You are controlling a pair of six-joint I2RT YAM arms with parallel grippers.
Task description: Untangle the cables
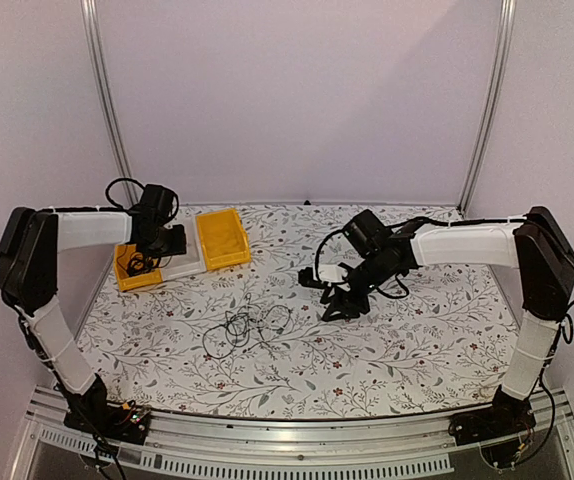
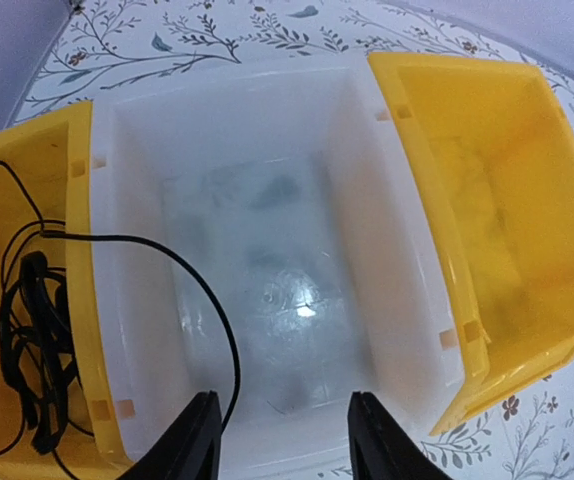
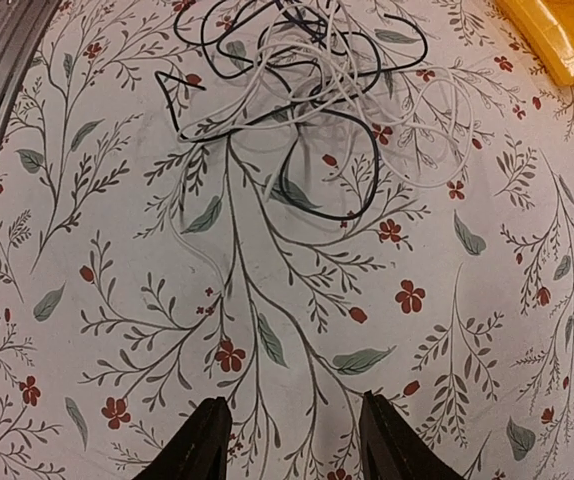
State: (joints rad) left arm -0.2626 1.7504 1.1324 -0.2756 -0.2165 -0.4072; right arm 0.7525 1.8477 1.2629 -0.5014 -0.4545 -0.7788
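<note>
A loose tangle of thin cables (image 1: pixel 248 326) lies on the floral table in front of the bins. In the right wrist view this tangle (image 3: pixel 307 100) shows black and white strands mixed together. My right gripper (image 3: pixel 292 445) hovers open over bare cloth a little short of it, nothing between its fingers. One black cable bundle (image 2: pixel 32 350) lies in the left yellow bin (image 2: pixel 67 160). A strand of it (image 2: pixel 222 330) arcs over the white bin and ends by my left finger. My left gripper (image 2: pixel 285 440) is open above the white bin (image 2: pixel 367 200).
Three bins stand side by side at the back left: yellow (image 1: pixel 135 275), white (image 1: pixel 185 264) and yellow (image 1: pixel 223 237). The right yellow bin (image 2: pixel 497 180) looks empty, and its corner (image 3: pixel 557 40) shows beyond the tangle. A metal rail (image 1: pixel 267 440) runs along the near edge.
</note>
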